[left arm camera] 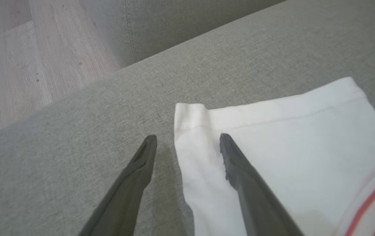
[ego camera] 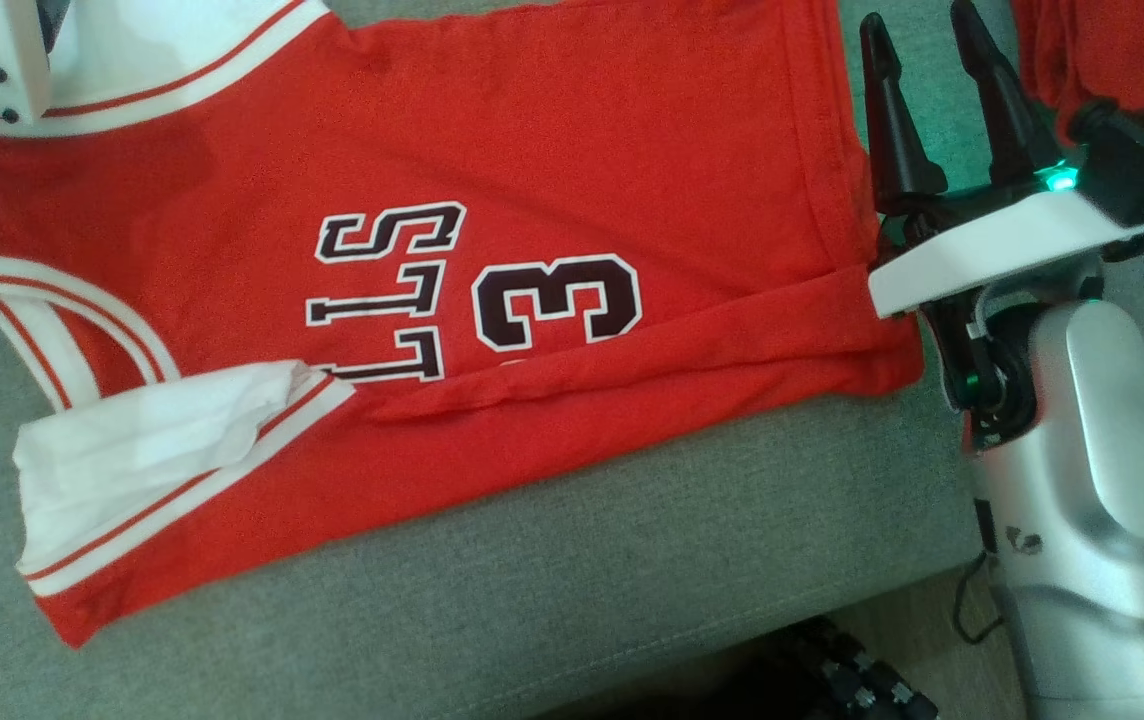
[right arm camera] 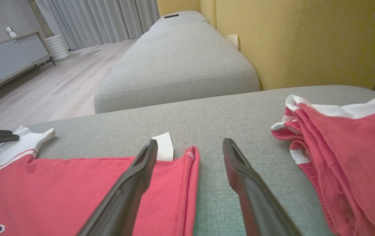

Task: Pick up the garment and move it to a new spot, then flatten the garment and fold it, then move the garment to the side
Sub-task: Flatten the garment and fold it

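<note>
The garment [ego camera: 552, 130] is bright red. Its sleeve [ego camera: 132, 440] is white, and its white edge bands each carry a thin red stripe. The lettering [ego camera: 557, 300] is dark maroon-black with a white outline. The sofa [ego camera: 632, 540] is a grey, finely woven fabric. The left gripper [left arm camera: 187, 137] and right gripper [ego camera: 919, 25] have black fingers. The right one's housing [ego camera: 992, 250] is white with a green light [ego camera: 1060, 180], and its forearm [ego camera: 1102, 480] is silver. A second garment [right arm camera: 348, 147] is the same red with white ribbed trim. The backrest [right arm camera: 305, 42] is mustard yellow, the floor [right arm camera: 53, 88] pale wood grain, and the curtains [right arm camera: 108, 19] grey.
</note>
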Robot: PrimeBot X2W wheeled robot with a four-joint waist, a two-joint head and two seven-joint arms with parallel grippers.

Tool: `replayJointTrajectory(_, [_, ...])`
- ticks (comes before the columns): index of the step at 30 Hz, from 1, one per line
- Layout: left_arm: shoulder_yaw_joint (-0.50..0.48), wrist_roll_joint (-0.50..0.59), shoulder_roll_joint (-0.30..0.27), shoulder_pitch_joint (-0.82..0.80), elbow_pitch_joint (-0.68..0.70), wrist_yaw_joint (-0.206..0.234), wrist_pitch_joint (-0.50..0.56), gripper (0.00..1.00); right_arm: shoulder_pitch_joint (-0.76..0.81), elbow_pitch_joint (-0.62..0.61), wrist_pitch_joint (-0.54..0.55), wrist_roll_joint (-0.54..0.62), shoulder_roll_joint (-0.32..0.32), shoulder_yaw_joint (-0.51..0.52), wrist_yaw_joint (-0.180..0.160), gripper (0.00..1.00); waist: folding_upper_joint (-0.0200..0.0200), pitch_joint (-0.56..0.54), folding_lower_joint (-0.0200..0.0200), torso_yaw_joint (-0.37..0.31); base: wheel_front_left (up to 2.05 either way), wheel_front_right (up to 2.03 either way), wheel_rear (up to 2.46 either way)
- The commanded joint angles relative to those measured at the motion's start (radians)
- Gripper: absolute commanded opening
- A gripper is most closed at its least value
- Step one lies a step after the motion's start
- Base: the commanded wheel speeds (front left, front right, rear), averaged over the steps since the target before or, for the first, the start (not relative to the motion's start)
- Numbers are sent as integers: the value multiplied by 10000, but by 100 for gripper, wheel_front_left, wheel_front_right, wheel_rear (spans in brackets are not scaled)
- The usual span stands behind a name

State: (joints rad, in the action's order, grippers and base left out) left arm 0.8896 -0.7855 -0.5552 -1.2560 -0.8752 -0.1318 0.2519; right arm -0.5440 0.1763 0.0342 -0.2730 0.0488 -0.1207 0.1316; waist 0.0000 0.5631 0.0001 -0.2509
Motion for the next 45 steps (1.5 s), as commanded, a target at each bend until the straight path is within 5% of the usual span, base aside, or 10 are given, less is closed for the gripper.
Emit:
replayJointTrajectory(1, [-192,-111,-476,-650,45,12,-150,100,-158,-288,-124,-59,15,-180,-9,100,0,63,-1,-44,0,0,0])
replayJointTrajectory(13, [616,-568,-220,-1095,-631,12,-442,98,-151,-239,-170,-113,14,-153,-9,100,0,261,-1,-2,0,0,0])
replayJointTrajectory(15, [745,-906,-154,-1047,-518,12,-329,0,-158,-203,-166,-83,14,-99,-9,100,0,248,-1,52,0,0,0])
replayJointTrajectory(20, [1008,-1655,-64,-980,-127,12,-411,0,-302,-62,15,59,14,170,-9,100,0,96,-1,341,0,0,0])
replayJointTrajectory(28, [1419,-1948,290,-966,148,12,-1934,0,-927,514,1032,505,149,666,-9,100,0,-517,-1,1247,0,0,0])
replayJointTrajectory(45, [3226,-2375,597,-485,1976,12,-3459,0,-2266,3873,3254,-62,2323,239,-9,100,0,-1531,-1,2853,0,0,0])
